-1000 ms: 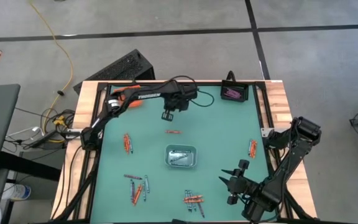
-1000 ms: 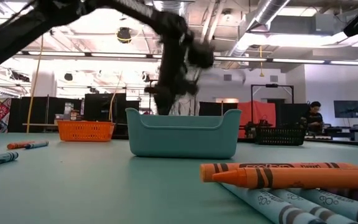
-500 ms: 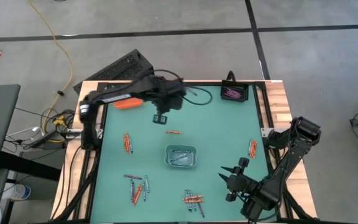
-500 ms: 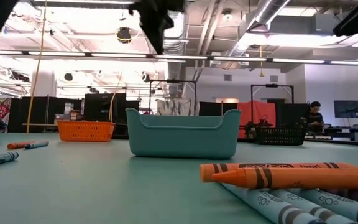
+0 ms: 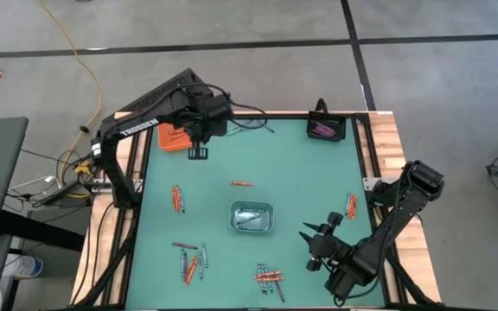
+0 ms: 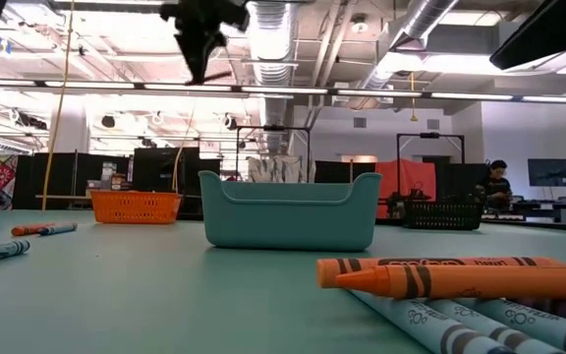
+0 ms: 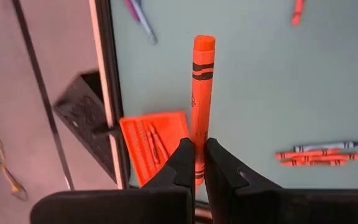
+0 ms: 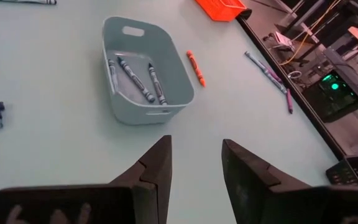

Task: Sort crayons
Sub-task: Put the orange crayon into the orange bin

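My left gripper (image 5: pixel 198 153) hangs over the table's far left, beside the orange tray (image 5: pixel 175 138), and is shut on an orange crayon (image 7: pixel 201 93). The orange tray (image 7: pixel 156 146) holds a few orange crayons. My right gripper (image 5: pixel 318 235) is open and empty at the near right, facing the grey-blue tray (image 8: pixel 145 71), which holds three grey-blue crayons. Loose crayons lie flat on the mat: one orange crayon (image 5: pixel 241 183) and groups at the left (image 5: pixel 177 199), near left (image 5: pixel 190 262), near middle (image 5: pixel 269 278) and right (image 5: pixel 351 205). My left gripper pinches the orange crayon between its two fingers near one end (image 7: pixel 197 155); that end is hidden between the fingers. The crayon lies across the fingers and sticks out to one side of them, its flat end (image 7: pixel 204 42) foremost. It is lifted clear of the mat.
A black tray (image 5: pixel 326 130) with purple crayons stands at the far right corner. The grey-blue tray (image 5: pixel 252 217) stands mid-table. In the low view, crayons (image 6: pixel 450 275) lie close in front, with the orange tray (image 6: pixel 136 206) behind. A dark frame edges the mat.
My left gripper has carried the orange crayon up and toward the table's far left, from over the middle to beside the orange tray. My right gripper has shifted a little toward the table's left.
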Robot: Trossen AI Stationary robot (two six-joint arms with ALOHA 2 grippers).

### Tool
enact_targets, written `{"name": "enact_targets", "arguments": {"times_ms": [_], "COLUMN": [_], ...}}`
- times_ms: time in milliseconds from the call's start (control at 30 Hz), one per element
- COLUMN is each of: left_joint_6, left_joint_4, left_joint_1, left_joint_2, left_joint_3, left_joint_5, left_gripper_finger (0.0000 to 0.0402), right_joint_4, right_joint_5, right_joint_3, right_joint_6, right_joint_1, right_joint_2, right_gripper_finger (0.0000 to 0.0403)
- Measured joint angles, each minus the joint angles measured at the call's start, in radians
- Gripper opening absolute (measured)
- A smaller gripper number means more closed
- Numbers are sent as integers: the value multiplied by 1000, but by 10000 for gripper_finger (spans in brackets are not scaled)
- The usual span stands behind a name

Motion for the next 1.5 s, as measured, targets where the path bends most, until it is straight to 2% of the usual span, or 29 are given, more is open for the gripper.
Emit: {"name": "enact_targets", "arguments": {"times_ms": [100,300,433,567,967,1200,1367,1500], "left_joint_6": [15,65,109,165,261,282,278,278], "left_joint_4": [69,282,403,456,431,485,484,491], "left_joint_1": [38,63,63,76,265,302,304,302], "left_joint_2": [-21,-62,-67,-67,-92,-150,-191,-229], "left_joint_3": [-80,-244,-305,-348,-402,-402,-402,-402], "left_joint_5": [20,156,254,273,290,328,330,331], "left_gripper_finger": [0,0,0,0,0,0,0,0], "right_joint_4": [-3,-16,-44,-85,-305,-374,-372,-369], "right_joint_5": [-2,1,33,49,53,100,105,150], "right_joint_3": [0,0,0,0,0,0,0,0], "right_joint_6": [7,8,10,11,10,7,-56,-95], "right_joint_1": [2,-6,-35,-78,-227,-309,-360,-413], "right_joint_2": [0,0,0,-6,-27,-27,-27,-27], "right_gripper_finger": [140,140,140,140,140,140,140,140]}}
